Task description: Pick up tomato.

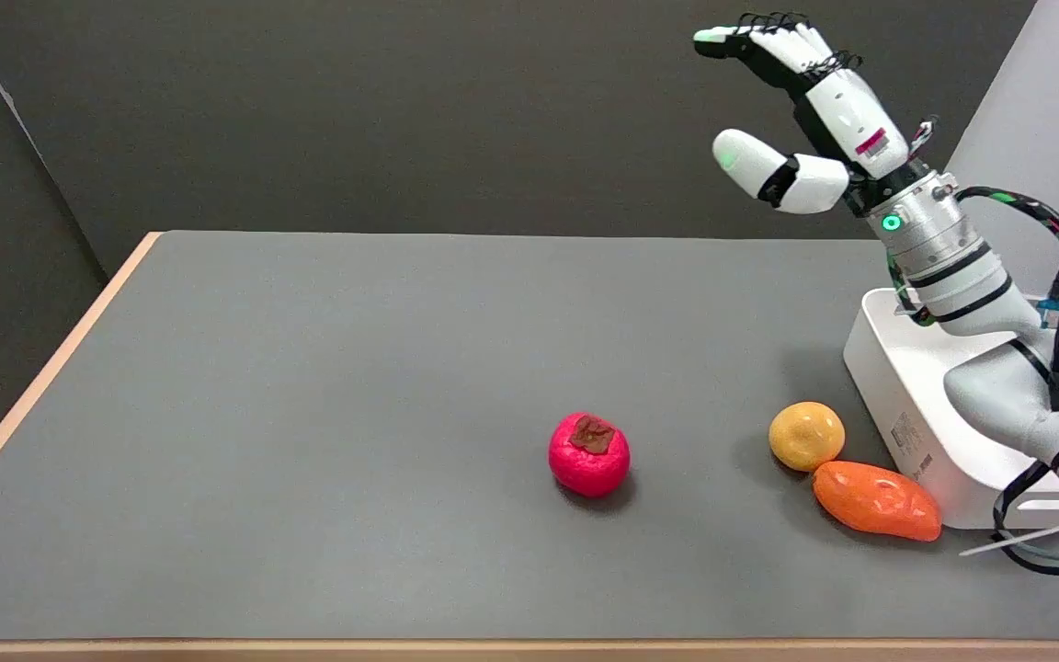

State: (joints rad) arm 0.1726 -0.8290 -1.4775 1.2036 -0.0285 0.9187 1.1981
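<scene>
- Head view shows your right hand (814, 110) raised high at the upper right, well above the grey bench (309, 368) and holding nothing.
- Your fingers (773, 41) are stretched out straight toward the left, with the thumb (759, 165) spread apart below them, so the hand is open.
- You will find the tomato (589, 454) sitting on the bench near the middle, a little toward the near edge, red-pink with a brown stem patch on top. It stands alone, well apart from your hand and lower left of it.
- To the right of the tomato lies a round yellow-orange fruit (806, 436), and just beside that, on its near right, an elongated orange vegetable (877, 500); the two look to be touching or almost so.
- A white box (906, 405) stands at the bench's right edge, just beside the orange vegetable, and your arm (962, 267) rises from over it.
</scene>
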